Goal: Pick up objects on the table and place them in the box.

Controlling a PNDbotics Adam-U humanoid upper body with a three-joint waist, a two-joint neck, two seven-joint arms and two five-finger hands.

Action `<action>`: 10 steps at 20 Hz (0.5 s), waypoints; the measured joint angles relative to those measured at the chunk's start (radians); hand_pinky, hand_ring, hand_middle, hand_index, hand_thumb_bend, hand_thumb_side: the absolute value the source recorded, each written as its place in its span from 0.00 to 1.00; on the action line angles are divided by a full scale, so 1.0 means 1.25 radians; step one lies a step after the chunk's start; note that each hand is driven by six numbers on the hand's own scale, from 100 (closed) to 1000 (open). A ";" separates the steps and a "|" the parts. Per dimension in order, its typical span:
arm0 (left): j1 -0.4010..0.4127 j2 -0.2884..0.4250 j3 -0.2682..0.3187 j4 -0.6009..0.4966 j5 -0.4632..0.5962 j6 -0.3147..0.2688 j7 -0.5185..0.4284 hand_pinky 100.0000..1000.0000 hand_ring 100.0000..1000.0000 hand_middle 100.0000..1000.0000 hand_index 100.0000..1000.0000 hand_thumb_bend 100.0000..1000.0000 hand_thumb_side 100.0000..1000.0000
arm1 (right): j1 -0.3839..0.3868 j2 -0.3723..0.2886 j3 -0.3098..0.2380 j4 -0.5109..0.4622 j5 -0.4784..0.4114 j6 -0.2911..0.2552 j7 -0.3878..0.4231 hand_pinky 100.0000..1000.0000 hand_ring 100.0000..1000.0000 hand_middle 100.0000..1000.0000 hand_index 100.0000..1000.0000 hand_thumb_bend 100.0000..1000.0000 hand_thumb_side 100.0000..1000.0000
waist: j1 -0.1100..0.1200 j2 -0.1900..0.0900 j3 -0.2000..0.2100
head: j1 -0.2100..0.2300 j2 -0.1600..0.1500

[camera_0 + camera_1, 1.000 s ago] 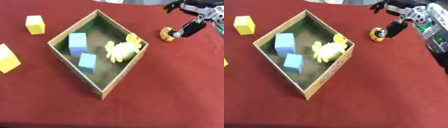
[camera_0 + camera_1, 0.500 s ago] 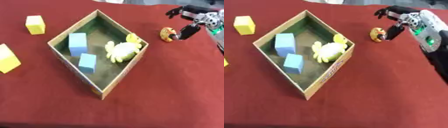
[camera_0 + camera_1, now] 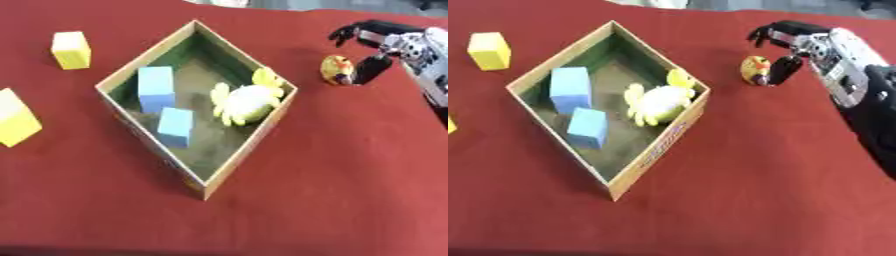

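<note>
red table (image 3: 350, 175) | right hand (image 3: 794, 42) beside small yellow toy (image 3: 755, 69) | box (image 3: 229, 170)

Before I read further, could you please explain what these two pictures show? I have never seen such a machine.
Both pictures come from a camera pair in the robot's head, looking down at a table with a red cloth. They show the same moment. The black and silver arm at the right ends in the robot's right hand, which reaches beside a small round yellow toy; it does not hold it yet. In the middle stands an open box with two blue blocks and a yellow and white toy inside. Two yellow blocks lie on the cloth at the left. The left hand is not visible.
</note>
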 measured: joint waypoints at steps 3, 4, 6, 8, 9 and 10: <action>0.000 0.000 0.000 0.000 0.000 0.000 0.000 0.95 0.76 0.74 0.83 0.08 0.75 | -0.003 0.007 -0.001 0.022 0.019 -0.004 -0.003 0.90 0.96 0.77 0.90 0.30 0.00 | 0.000 0.000 0.000 | 0.000 0.000; 0.000 0.000 0.000 0.000 0.000 0.001 -0.001 0.95 0.76 0.74 0.83 0.08 0.75 | -0.004 0.008 -0.001 0.027 0.024 -0.005 -0.004 0.90 0.95 0.77 0.90 0.28 0.00 | 0.000 0.000 0.000 | 0.000 0.000; 0.000 0.000 0.000 0.000 0.000 0.001 -0.001 0.95 0.76 0.74 0.83 0.08 0.76 | -0.005 0.010 -0.003 0.035 0.031 -0.006 -0.006 0.90 0.95 0.74 0.87 0.23 0.00 | 0.000 0.000 0.000 | 0.000 0.000; 0.000 -0.001 0.000 0.000 0.000 0.002 -0.002 0.95 0.76 0.74 0.83 0.08 0.76 | -0.005 0.013 -0.003 0.037 0.033 -0.006 -0.008 0.89 0.93 0.69 0.83 0.20 0.00 | 0.000 0.000 0.000 | 0.000 0.000; 0.000 -0.003 0.000 0.000 0.000 0.003 -0.003 0.95 0.76 0.74 0.83 0.08 0.76 | -0.005 0.014 -0.003 0.038 0.034 -0.005 -0.009 0.88 0.92 0.67 0.81 0.17 0.00 | 0.000 0.000 0.000 | 0.000 0.000; 0.000 -0.005 0.000 0.000 0.000 0.003 -0.003 0.95 0.76 0.74 0.83 0.08 0.76 | -0.005 0.014 -0.003 0.039 0.035 -0.004 -0.010 0.88 0.91 0.65 0.79 0.15 0.00 | 0.000 0.000 0.000 | 0.000 0.000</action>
